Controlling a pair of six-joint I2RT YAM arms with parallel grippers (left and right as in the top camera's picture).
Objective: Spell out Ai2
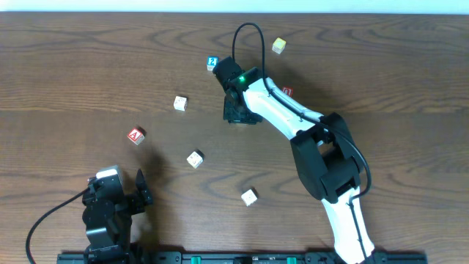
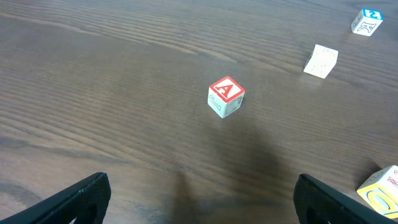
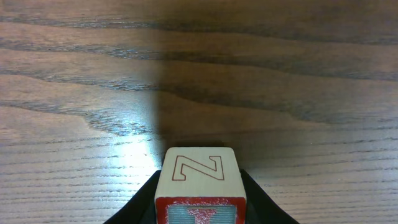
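My right gripper is over the middle of the table. In the right wrist view it is opening around a wooden block with a red-outlined letter on one face and a red-bordered face; the block sits on the wood. The red A block lies at the left and shows in the left wrist view. The blue 2 block lies beyond the right gripper and shows in the left wrist view. My left gripper is open and empty, well short of the A block.
Loose blocks: a white one, one at the centre left, one near the front, a yellowish one at the back, and a red one half hidden by the right arm. A yellow-marked block lies by my left gripper's right finger.
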